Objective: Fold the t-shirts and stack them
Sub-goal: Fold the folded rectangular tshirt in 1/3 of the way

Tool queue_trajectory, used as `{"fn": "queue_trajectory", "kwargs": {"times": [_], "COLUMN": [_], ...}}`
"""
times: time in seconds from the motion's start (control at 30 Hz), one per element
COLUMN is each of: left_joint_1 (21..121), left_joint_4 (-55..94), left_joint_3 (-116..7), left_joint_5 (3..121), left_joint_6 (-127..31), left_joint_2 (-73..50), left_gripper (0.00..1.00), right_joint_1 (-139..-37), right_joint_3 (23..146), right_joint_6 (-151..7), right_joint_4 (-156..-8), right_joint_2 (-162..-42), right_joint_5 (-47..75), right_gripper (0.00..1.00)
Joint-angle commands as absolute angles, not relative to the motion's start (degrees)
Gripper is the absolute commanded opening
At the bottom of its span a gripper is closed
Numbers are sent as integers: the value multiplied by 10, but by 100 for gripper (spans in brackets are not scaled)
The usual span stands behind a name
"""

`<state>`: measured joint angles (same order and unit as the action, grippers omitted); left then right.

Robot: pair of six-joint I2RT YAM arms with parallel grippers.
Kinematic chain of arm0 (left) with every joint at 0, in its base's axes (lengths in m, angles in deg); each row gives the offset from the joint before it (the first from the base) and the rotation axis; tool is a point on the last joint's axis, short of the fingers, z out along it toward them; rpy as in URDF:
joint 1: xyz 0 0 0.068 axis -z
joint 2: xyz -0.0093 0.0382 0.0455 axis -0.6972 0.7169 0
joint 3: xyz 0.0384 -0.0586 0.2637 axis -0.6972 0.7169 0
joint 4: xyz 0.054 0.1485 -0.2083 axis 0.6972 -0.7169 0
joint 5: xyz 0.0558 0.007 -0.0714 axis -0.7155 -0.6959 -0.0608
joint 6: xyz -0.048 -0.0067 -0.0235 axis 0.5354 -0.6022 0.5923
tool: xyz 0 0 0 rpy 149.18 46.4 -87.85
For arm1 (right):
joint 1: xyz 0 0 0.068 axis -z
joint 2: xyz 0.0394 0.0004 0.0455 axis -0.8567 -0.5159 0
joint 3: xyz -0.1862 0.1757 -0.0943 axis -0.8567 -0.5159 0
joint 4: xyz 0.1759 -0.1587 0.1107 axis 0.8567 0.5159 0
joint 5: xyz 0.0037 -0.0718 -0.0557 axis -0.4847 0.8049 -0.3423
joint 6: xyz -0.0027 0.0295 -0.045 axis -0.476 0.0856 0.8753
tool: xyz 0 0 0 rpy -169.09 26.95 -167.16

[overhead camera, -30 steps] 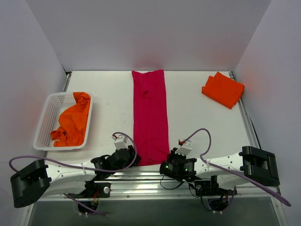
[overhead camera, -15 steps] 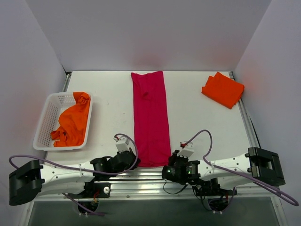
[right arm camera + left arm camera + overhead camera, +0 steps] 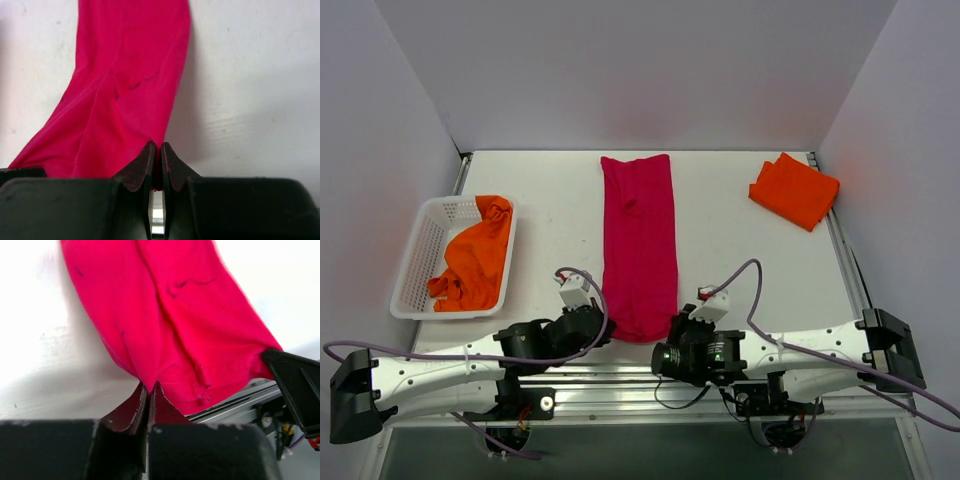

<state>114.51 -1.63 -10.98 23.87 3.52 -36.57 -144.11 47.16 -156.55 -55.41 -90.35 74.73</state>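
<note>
The crimson t-shirt [image 3: 639, 240] lies as a long narrow strip down the middle of the table, from the back wall to the near edge. My left gripper [image 3: 603, 327] is shut on its near left corner [image 3: 150, 375]. My right gripper [image 3: 672, 335] is shut on its near right corner [image 3: 150, 125]. Both near corners are lifted a little off the table. A folded orange t-shirt [image 3: 794, 189] lies at the back right. Another orange t-shirt [image 3: 475, 260] lies crumpled in the white mesh basket [image 3: 420, 250] at the left.
The table's metal front rail [image 3: 620, 385] runs just on the near side of both grippers. White walls close in the back and both sides. My right gripper's dark finger [image 3: 295, 385] shows at the right of the left wrist view.
Both grippers have lifted and moved forward with the shirt's near corners. The near hem has pulled in and now sits a little further from the front rail.
</note>
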Motion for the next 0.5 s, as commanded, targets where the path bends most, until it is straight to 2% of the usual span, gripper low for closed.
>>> {"fn": "queue_trajectory", "kwargs": {"times": [0.0, 0.23, 0.47], "left_joint_1": [1133, 1070, 927], "left_joint_4": [-51, 31, 134], "left_joint_3": [-180, -234, -238], "left_joint_5": [198, 197, 315], "left_joint_6": [5, -110, -134], "left_joint_2": [-379, -342, -256], "left_gripper": [5, 6, 5], "right_joint_1": [-1410, -1301, -1171], "right_joint_3": [529, 542, 544], "right_joint_6": [-1490, -1232, -1098], "right_joint_4": [-500, -684, -821], "right_joint_2": [-904, -890, -923], "right_joint_5": [838, 799, 698], "right_gripper": [0, 0, 0]}}
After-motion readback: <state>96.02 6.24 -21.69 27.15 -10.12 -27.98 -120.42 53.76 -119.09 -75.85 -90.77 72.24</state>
